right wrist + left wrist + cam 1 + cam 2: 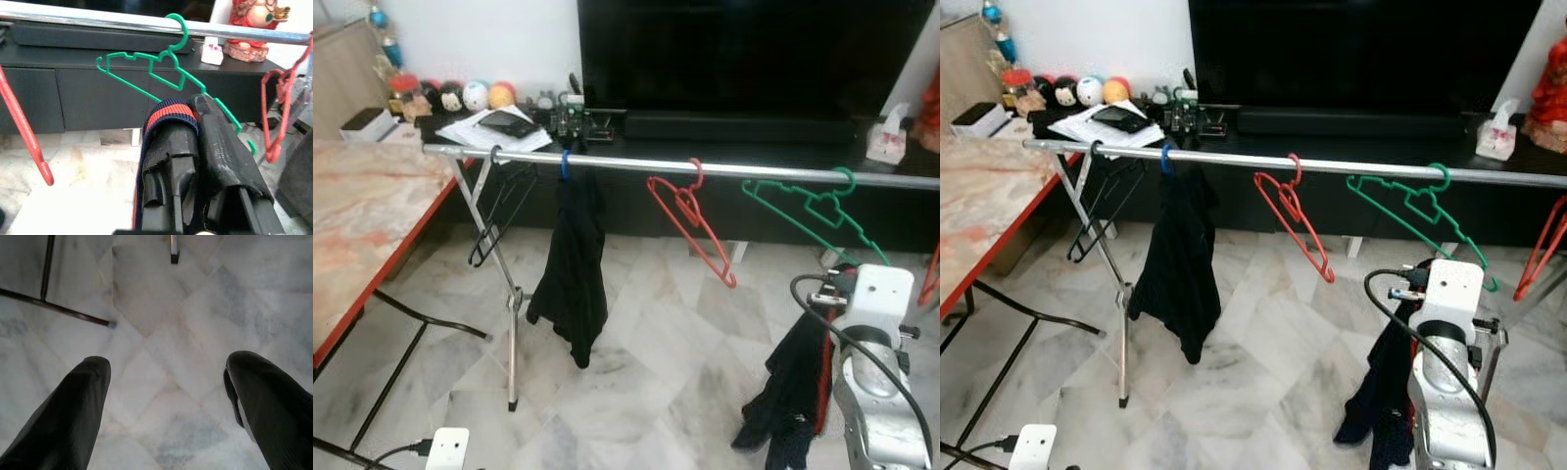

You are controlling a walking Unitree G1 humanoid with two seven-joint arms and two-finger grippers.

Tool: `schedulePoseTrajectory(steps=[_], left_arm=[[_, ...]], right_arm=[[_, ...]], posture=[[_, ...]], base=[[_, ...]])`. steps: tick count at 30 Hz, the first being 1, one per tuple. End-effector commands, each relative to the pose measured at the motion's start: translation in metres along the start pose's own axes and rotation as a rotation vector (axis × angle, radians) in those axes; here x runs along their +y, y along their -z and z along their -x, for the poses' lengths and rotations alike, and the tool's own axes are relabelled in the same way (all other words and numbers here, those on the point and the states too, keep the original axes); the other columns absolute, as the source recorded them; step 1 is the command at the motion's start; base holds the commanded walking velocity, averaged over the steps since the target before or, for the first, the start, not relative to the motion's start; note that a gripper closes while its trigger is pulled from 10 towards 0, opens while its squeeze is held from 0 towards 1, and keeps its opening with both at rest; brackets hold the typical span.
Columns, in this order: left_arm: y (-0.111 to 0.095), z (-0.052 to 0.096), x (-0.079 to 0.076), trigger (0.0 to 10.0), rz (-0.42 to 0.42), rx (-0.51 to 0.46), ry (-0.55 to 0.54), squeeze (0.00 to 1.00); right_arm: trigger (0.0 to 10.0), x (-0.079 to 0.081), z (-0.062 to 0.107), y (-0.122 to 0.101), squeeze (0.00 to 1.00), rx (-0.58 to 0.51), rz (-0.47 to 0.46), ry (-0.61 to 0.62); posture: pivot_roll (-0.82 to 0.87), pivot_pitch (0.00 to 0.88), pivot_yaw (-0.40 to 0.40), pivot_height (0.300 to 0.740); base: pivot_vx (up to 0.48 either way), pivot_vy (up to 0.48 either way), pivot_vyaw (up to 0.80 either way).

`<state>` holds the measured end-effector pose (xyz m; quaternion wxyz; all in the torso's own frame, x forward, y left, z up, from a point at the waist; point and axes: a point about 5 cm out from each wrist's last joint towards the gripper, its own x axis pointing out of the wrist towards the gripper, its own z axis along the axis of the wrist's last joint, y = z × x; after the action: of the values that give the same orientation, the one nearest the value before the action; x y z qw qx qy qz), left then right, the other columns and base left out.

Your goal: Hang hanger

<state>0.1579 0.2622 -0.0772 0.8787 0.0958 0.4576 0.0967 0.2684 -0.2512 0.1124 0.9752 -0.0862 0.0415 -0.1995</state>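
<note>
Two tools: right tool clamped on navy red-striped garment below green plastic hanger near silver rail's right end; left tool open over floor. Carrying step; next, raising toward rail.

The right arm is silver-grey metal, built of rounded cylindrical segments, and ends in a boxy white wrist housing with a round joint cover below it. A thick black cable loops out from the wrist and runs down along the arm, with the garment's red stripe beside it. The right tool has two long black fingers with a matte, scuffed surface. The left tool has two broad black fingers with a fine ribbed texture and rounded tips.
</note>
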Motion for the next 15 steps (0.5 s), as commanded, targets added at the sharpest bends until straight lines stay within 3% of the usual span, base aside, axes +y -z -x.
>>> schedulePoseTrajectory(steps=[1,15], left_arm=[[0.0030,0.0005,-0.0011,10.0,-0.007,0.012,0.004,0.00],[0.0040,0.0007,-0.0011,10.0,-0.005,0.015,0.004,0.00]], right_arm=[[10.0,-0.0030,-0.0023,-0.0055,0.00,-0.030,-0.007,0.010],[10.0,0.0000,-0.0021,-0.0044,0.00,-0.018,-0.019,0.003]], posture=[[-0.18,0.009,0.020,0.740],[-0.18,0.001,0.020,0.740]], base=[[0.000,-0.296,0.00],[0.000,-0.298,0.00]])
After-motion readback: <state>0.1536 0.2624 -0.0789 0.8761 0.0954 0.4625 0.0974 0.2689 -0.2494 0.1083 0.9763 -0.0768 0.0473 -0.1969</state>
